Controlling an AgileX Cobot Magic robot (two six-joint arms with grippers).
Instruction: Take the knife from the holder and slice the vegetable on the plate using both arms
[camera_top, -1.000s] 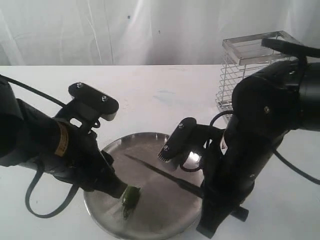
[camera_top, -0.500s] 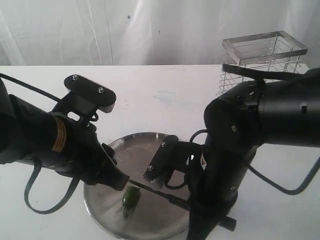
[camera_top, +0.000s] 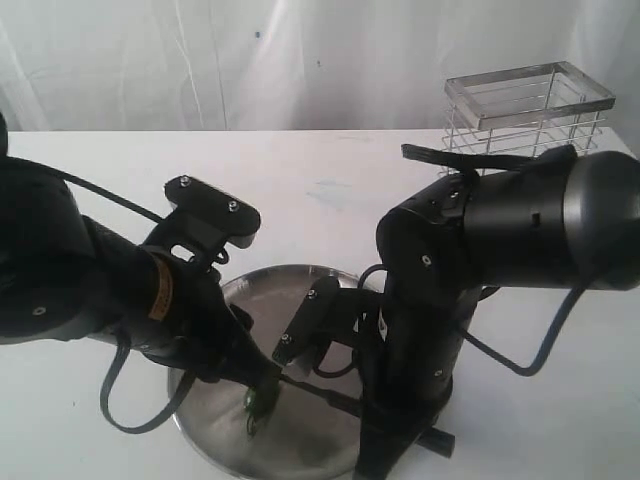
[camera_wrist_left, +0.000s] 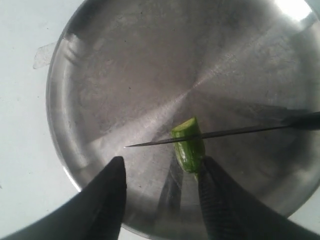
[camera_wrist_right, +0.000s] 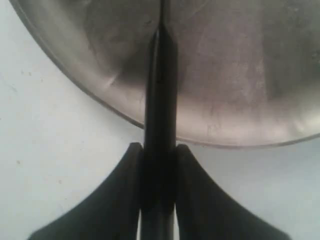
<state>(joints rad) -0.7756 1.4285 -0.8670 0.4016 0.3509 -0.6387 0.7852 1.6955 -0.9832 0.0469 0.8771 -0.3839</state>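
The steel plate (camera_top: 262, 290) lies on the white table between my two arms. The small green vegetable (camera_wrist_left: 189, 146) lies on it, only partly visible in the exterior view (camera_top: 256, 402). The knife's thin dark blade (camera_wrist_left: 235, 131) lies across the vegetable's upper part. My right gripper (camera_wrist_right: 159, 148) is shut on the knife's black handle (camera_wrist_right: 160, 105) just outside the plate's rim (camera_wrist_right: 125, 116). My left gripper (camera_wrist_left: 162, 161) stands open low over the plate, one finger (camera_wrist_left: 214, 192) beside the vegetable's stem end and the other (camera_wrist_left: 107, 192) apart from it.
The wire holder (camera_top: 527, 102) stands at the back right of the table, behind the bulky right arm (camera_top: 500, 240). The left arm (camera_top: 90, 290) fills the left foreground. A piece of tape (camera_wrist_left: 44, 54) sticks out by the plate's rim.
The right arm has swung left and lowered the knife from above the plate onto the vegetable. The left arm has shifted right, its gripper staying by the vegetable.
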